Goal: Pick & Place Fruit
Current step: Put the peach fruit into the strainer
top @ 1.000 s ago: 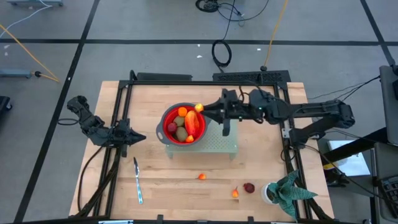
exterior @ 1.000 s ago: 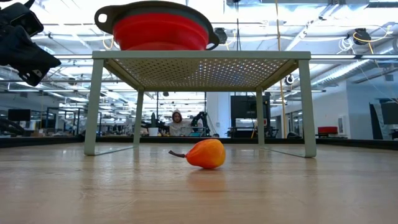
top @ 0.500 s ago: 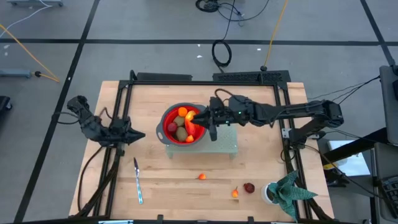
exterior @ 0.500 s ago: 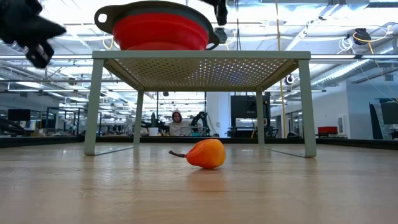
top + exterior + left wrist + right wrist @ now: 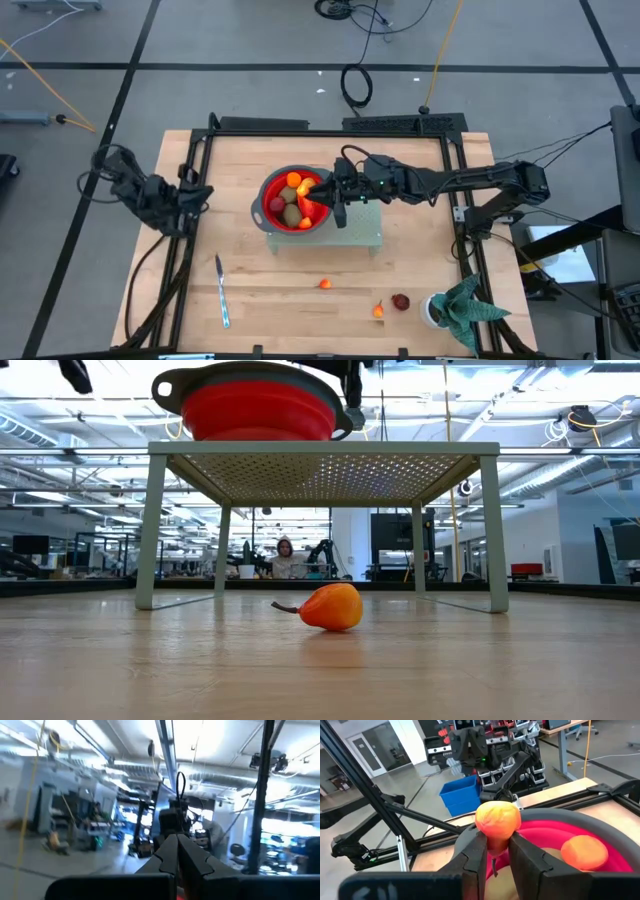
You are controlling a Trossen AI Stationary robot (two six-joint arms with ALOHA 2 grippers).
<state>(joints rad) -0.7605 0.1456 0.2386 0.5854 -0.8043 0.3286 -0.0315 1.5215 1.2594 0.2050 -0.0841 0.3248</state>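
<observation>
**One small fruit pinched over the red bowl**

Two dark fingers of the right gripper are clamping a small yellow-orange fruit low on its body, its stem hanging down between them, right above the near rim of the red bowl. The bowl is sitting on a pale perforated stand and already holding an orange piece among other fruit. My guess is that the held piece is light, hard and smooth, so it is likely to slip or roll; squeezing across the widest part looks safest. Three more pieces are lying on the table in front of the stand: an orange one, another orange one and a dark red one just beside it. The left gripper is moving upward, shut, at the table's left edge, holding nothing. No brand, label or readable writing is showing anywhere.
</observation>
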